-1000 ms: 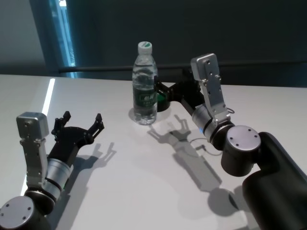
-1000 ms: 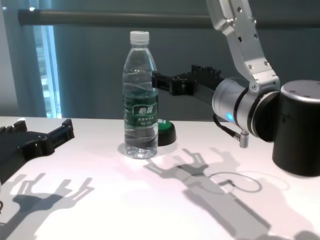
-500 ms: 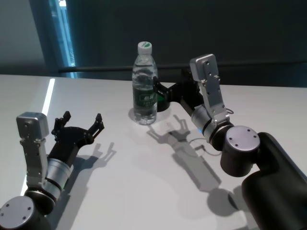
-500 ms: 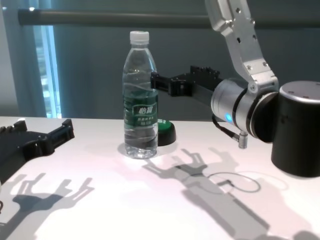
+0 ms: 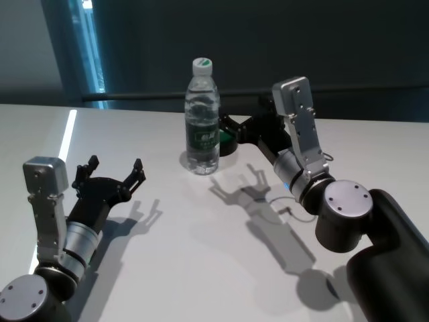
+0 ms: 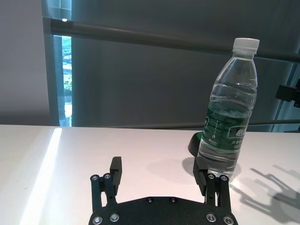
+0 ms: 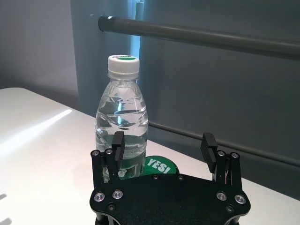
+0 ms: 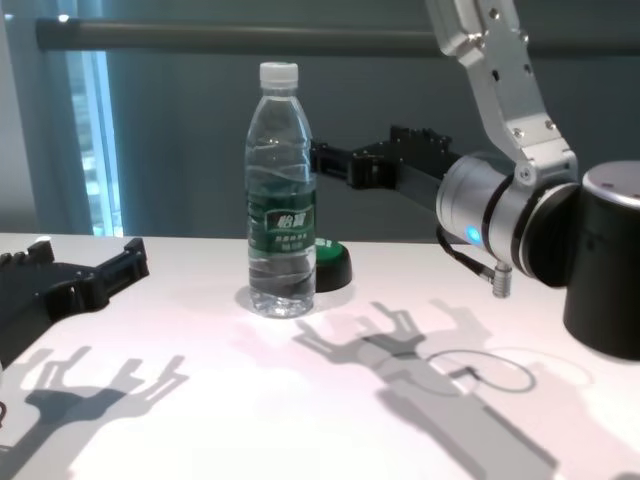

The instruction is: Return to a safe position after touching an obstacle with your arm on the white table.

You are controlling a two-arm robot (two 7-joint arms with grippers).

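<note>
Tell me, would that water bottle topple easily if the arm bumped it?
Probably yes. The bottle is tall on a narrow base, so a knock near its cap would likely tip it. It looks mostly full, which may steady it somewhat. On the smooth white table, a low push might slide it instead.

A dark grey-blue wall (image 5: 348, 40) closes off the room beyond the far edge of the work surface, well past the reach of both pincers. A round dark rail (image 8: 230, 37) runs horizontally across that wall, above pincer height in the chest view, with a small bright glint near its left end. On the left pincer's side, a narrow vertical window strip (image 5: 94, 47) glows pale blue, greenery faintly visible through it in the left wrist view. Beside the strip stands a lighter grey wall panel (image 6: 21, 61). Light from overhead throws sharp shadows forward.
</note>
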